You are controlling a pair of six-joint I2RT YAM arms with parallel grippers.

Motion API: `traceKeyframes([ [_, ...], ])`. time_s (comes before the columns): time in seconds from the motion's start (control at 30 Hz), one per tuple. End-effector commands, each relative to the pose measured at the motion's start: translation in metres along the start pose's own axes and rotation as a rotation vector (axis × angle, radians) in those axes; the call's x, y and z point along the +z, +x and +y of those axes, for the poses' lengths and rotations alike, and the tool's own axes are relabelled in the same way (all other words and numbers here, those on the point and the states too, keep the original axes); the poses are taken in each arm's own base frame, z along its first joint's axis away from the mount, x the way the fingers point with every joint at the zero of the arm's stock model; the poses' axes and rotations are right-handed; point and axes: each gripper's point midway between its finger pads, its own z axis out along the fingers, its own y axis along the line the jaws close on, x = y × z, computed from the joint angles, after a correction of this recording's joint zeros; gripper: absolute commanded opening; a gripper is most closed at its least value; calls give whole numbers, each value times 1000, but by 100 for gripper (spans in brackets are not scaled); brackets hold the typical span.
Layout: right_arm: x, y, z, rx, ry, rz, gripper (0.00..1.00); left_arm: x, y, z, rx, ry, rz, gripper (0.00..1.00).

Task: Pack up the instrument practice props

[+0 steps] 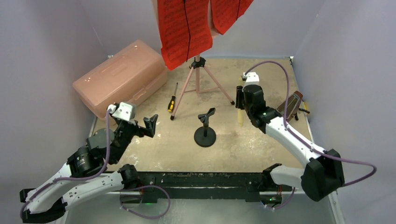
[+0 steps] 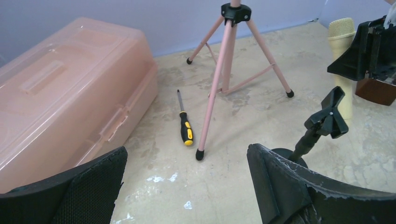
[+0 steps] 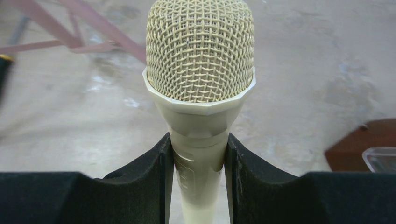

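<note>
Squarely mid-frame in the right wrist view, the right gripper (image 3: 197, 154) pinches the cream stick microphone (image 3: 200, 70), its woven-mesh dome upright and its lower shaft cut off; the left gripper (image 2: 187, 156) gapes empty.

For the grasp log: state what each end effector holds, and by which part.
Right end effector grips the cream microphone by its handle, just below the mesh head. Left end effector: open, empty.
</note>
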Motion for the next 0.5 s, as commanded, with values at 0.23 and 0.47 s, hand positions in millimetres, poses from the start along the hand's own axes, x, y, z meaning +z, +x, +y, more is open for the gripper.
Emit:
traceKeyframes([
  [0.23, 32, 14, -79, -222, 424, 229, 14, -19, 5, 29, -49, -56, -106, 99],
  [0.47, 50, 36, -117, -205, 517, 303, 14, -37, -1, 50, -137, -95, -201, 99],
])
